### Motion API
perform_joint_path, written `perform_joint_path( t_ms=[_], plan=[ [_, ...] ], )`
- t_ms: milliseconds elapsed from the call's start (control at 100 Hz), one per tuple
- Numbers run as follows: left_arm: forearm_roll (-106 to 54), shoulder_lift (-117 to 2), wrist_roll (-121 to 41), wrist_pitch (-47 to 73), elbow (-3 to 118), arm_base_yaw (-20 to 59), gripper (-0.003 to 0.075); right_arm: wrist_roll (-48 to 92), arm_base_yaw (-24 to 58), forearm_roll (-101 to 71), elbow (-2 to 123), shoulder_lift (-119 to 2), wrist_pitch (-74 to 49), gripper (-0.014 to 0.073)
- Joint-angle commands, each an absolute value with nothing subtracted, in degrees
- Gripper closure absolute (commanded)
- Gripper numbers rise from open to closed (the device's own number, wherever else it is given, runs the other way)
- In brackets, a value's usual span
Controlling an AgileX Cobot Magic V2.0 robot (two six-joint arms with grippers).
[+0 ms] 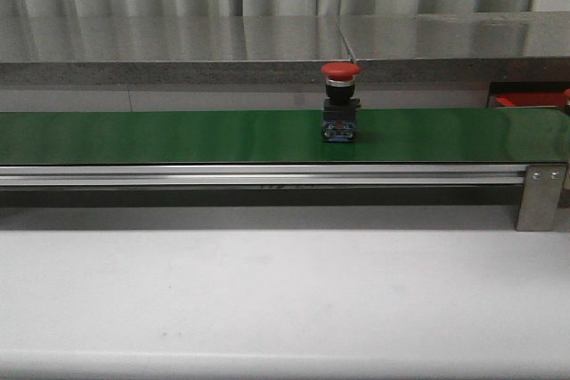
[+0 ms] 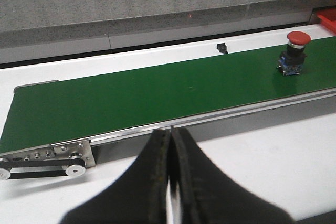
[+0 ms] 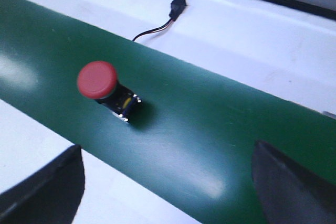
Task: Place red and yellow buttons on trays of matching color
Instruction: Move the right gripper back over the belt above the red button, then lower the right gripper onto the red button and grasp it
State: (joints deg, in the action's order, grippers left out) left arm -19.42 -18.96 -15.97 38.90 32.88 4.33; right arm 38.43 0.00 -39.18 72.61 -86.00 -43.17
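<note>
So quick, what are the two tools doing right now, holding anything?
Left tool: closed, holding nothing.
Right tool: open, empty, above the red button on the green belt.

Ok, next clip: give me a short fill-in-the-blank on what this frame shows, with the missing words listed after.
1. The button standing on the belt has a ____ cap.
2. It stands on the ____ conveyor belt, upright.
3. The left gripper has its fingers ____, holding nothing.
4. The right gripper is ____, with the button between and beyond its fingers.

Missing words: red; green; shut; open
</note>
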Motion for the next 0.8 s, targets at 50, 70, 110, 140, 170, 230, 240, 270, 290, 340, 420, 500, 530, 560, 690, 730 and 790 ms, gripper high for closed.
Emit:
perform_joint_path(
  t_ms=[50, 70, 110, 140, 170, 230, 240, 270, 290, 340, 420, 500, 530, 560, 690, 730, 790],
  plan=[
    [-20.8, -19.4, -15.8, 35.2, 34.4, 4.8, 0.0741, 39.0, 2.9, -39.9, 77.7, -88.2, -45.1, -0.0048],
    [-20.8, -19.4, -15.8, 35.2, 34.4, 4.8, 0.0741, 39.0, 3.4, -39.8, 78.1, -88.9, -45.4, -0.0048],
    [-20.8, -19.4, -15.8, 35.2, 34.4, 4.8, 0.0741, 39.0, 4.4, -39.2, 78.8, -90.2, -45.4, -0.0048],
    [-20.8, -19.4, -15.8, 35.2, 34.4, 4.8, 0.0741, 39.0, 5.1, -38.8, 79.4, -91.0, -45.3, -0.0048],
    [-20.8, -19.4, -15.8, 35.2, 34.4, 4.8, 0.0741, 39.0, 5.7, -38.3, 79.9, -91.8, -45.0, -0.0048],
    [-20.8, -19.4, -15.8, 35.2, 34.4, 4.8, 0.0741, 39.1, 7.0, -37.5, 81.2, -93.8, -44.9, -0.0048],
    [-20.8, -19.4, -15.8, 35.2, 34.4, 4.8, 0.0741, 39.0, 7.1, -37.5, 81.3, -94.0, -44.9, -0.0048],
    [-20.8, -19.4, -15.8, 35.2, 34.4, 4.8, 0.0741, 39.0, 7.8, -37.2, 82.0, -94.9, -45.0, -0.0048],
    [-20.8, -19.4, -15.8, 35.2, 34.4, 4.8, 0.0741, 39.0, 8.1, -37.1, 82.4, -95.6, -45.0, -0.0048],
    [-20.8, -19.4, -15.8, 35.2, 34.4, 4.8, 0.0741, 39.0, 9.1, -36.8, 83.4, -97.1, -44.5, -0.0048],
    [-20.8, -19.4, -15.8, 35.2, 34.4, 4.8, 0.0741, 39.0, 9.9, -36.1, 85.0, -99.7, -43.0, -0.0048],
    [-20.8, -19.4, -15.8, 35.2, 34.4, 4.8, 0.0741, 39.0, 10.1, -35.9, 86.3, -102.0, -41.3, -0.0048],
    [-20.8, -19.4, -15.8, 35.2, 34.4, 4.8, 0.0741, 39.0, 10.1, -35.9, 86.8, -103.0, -41.1, -0.0048],
    [-20.8, -19.4, -15.8, 35.2, 34.4, 4.8, 0.0741, 39.0, 10.1, -35.9, 87.4, -103.8, -41.0, -0.0048],
    [-20.8, -19.4, -15.8, 35.2, 34.4, 4.8, 0.0741, 39.0, 10.1, -35.8, 88.5, -106.6, -40.2, -0.0043],
    [-20.8, -19.4, -15.8, 35.2, 34.4, 4.8, 0.0741, 39.0, 10.1, -35.7, 88.6, -107.2, -39.9, -0.0043],
    [-20.8, -19.4, -15.8, 35.2, 34.4, 4.8, 0.0741, 39.0, 10.1, -35.6, 88.6, -107.7, -40.0, -0.0022]
  ],
)
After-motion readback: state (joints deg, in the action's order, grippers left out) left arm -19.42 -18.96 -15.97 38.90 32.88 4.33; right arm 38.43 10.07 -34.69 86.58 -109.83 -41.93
